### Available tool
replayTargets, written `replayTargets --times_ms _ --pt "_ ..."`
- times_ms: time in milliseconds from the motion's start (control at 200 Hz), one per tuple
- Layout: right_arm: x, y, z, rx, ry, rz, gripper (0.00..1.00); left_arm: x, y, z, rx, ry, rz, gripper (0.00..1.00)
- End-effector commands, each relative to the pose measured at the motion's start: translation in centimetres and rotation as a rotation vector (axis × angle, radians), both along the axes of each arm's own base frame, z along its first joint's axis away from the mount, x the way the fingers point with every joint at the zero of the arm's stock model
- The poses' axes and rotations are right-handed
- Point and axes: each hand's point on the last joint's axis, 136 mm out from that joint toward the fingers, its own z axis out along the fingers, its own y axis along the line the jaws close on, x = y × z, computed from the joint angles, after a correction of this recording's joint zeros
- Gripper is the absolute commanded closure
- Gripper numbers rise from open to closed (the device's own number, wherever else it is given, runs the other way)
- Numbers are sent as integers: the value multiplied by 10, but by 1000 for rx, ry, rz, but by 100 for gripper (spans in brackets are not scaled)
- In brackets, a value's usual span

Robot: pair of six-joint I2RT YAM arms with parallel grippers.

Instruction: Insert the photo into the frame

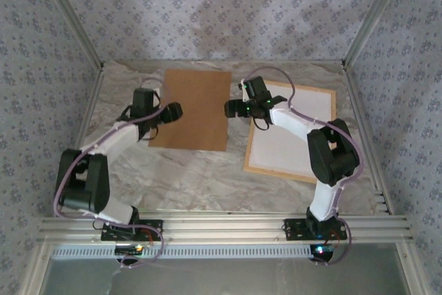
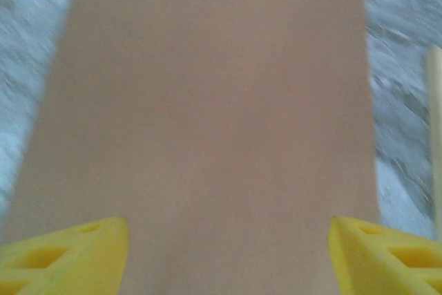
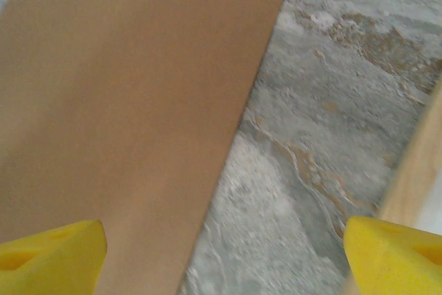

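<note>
Frame (image 1: 304, 87) right of right pincer (image 1: 231, 108), backing board (image 1: 197, 112) under left pincer (image 1: 173, 110); both agape, empty; next probably pinch board edge

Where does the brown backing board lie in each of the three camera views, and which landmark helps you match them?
Top external: the brown backing board lies flat at upper centre.
Left wrist: the board covers most of the picture, with marble at both sides.
Right wrist: the board takes the left half, its edge running diagonally.
Shared landmark: the light wood frame, right of the board; a strip at the right edge in both wrist views.
</note>
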Motion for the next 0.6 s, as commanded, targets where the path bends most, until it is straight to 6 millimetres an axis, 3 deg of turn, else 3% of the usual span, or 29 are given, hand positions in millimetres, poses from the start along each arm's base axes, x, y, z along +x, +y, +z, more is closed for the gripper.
replayTargets --times_ms 0,120,245,595 --pt "18 13 -2 121 56 -94 10 35 32 -9 65 55 42 23" --pt "33 23 -15 148 112 -136 11 65 52 -32 29 140 36 24" --pt "45 33 -30 173 167 -154 15 85 53 -52 5 215 -11 27" --pt "59 45 -70 163 265 -176 21 106 51 -89 36 327 -70 28"
